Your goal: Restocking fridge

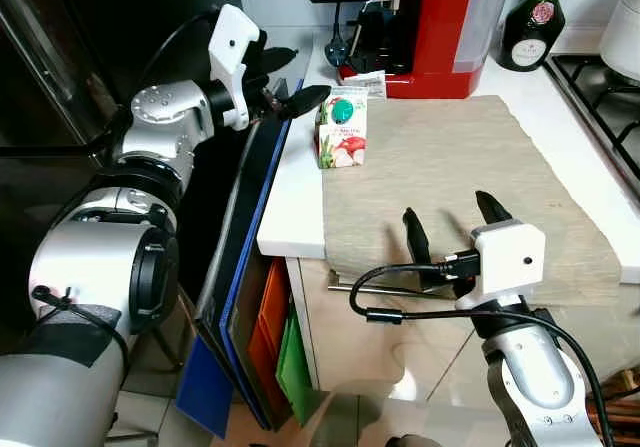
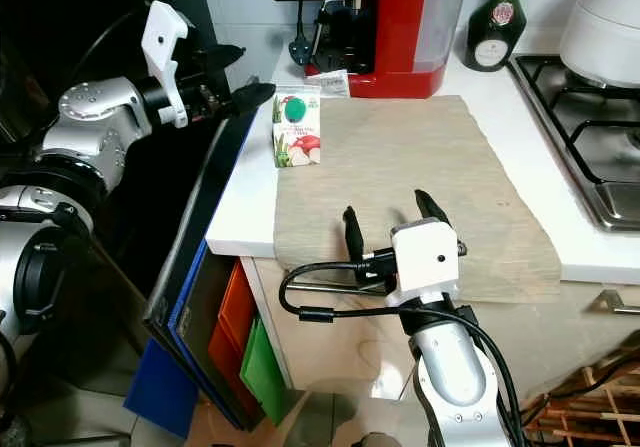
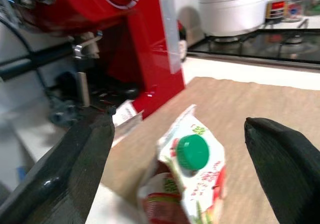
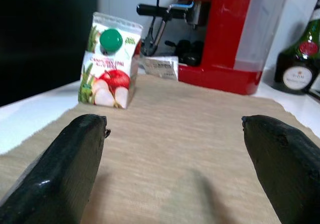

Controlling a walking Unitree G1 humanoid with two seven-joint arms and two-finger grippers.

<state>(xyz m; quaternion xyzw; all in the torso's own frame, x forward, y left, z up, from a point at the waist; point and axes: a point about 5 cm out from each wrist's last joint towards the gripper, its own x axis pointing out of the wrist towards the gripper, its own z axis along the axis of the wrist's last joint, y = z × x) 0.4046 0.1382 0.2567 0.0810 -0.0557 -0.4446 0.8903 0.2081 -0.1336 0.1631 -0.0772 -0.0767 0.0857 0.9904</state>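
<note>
A small white juice carton [image 1: 342, 133] bears red apples and a green cap; beige woven mat [image 1: 470, 177]; glossy red coffee machine [image 1: 430, 27] far.

A white counter [image 1: 300, 182] runs ahead, with a woven mat [image 1: 450, 182] spread over most of it. A juice carton [image 1: 342, 130] stands upright on the mat's far left corner. Behind the carton, against the wall, sits a coffee machine [image 1: 420, 27], and a small paper packet [image 1: 365, 84] lies at its foot. To the right of the machine stands a bottle [image 1: 533, 17]; further right a hob [image 1: 600, 92] is set into the counter. The left gripper [image 1: 290, 79] hangs just left of the carton, off the counter's edge. The right gripper [image 1: 452, 229] hovers over the mat's near edge. Below the counter's left end, flat boards [image 1: 240, 297] lean upright.
</note>
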